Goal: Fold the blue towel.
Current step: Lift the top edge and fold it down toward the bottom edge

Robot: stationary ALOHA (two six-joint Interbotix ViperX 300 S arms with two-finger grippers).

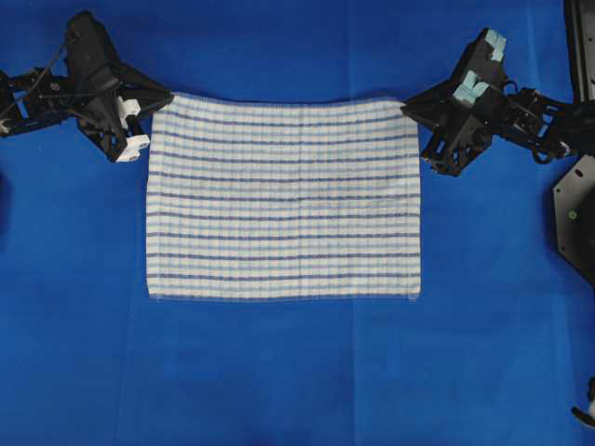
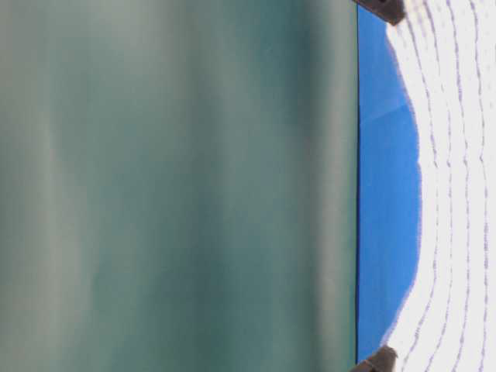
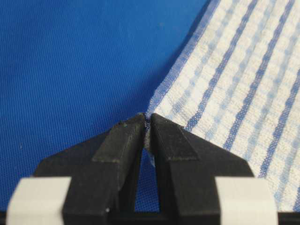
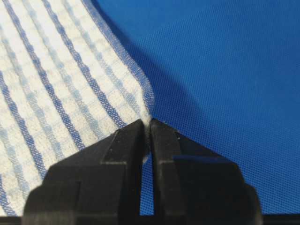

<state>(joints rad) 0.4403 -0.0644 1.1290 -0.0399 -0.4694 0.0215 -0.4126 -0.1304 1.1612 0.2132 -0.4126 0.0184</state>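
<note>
The rectangular white woven blue towel (image 1: 284, 197), thinly striped, lies on the blue-sheeted tabletop (image 1: 279, 372); left pincer (image 3: 146, 123) and right pincer (image 4: 149, 123) pinch its 10 and 2 o'clock corners.

Even, bright light is falling from above, and the overhead view is staying crisp, with no glare. In the table-level view a blurred green-grey smear is filling most of the frame — out of focus. Both wrist views are sharp; just beyond the right gripper (image 4: 149, 123) the towel (image 4: 61, 89) is casting a soft shadow — onto the blue sheet (image 4: 225, 70).
</note>
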